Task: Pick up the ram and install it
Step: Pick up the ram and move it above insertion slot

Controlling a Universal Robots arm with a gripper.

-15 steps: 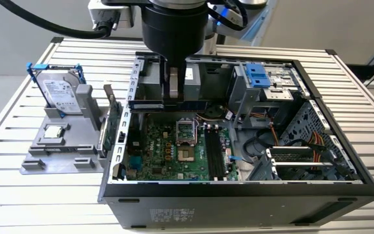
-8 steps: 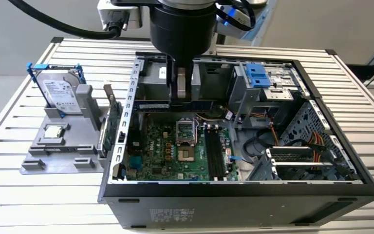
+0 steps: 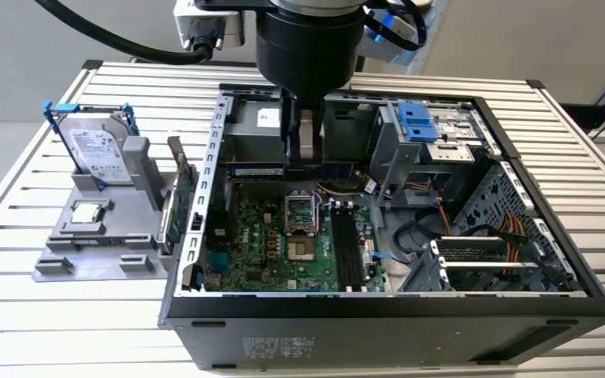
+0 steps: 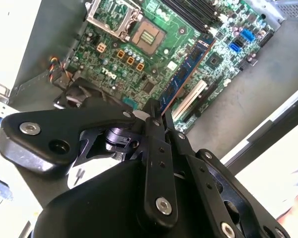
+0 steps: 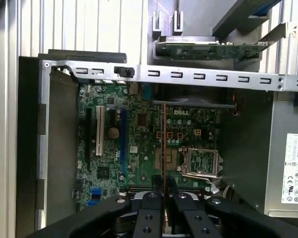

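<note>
The ram (image 3: 265, 168) is a slim dark blue stick held level over the back of the motherboard (image 3: 255, 252), inside the open computer case (image 3: 387, 315). My gripper (image 3: 302, 157) is shut on its middle from above. In the second wrist view the ram (image 4: 186, 69) juts out from between the fingers (image 4: 156, 116), above the board. In the first wrist view the ram (image 5: 163, 144) appears edge-on as a thin line between the fingertips (image 5: 151, 198). The black memory slots (image 3: 347, 248) lie lower on the board, nearer the exterior view's front.
A silver hard drive (image 3: 98, 150) in a blue-clipped frame and a chip (image 3: 87, 211) rest on a grey stand at the exterior view's left. A green expansion card (image 3: 182, 205) stands beside the case wall. The processor socket (image 3: 300, 213), drive cage (image 3: 428, 130) and cables (image 3: 481, 228) crowd the case.
</note>
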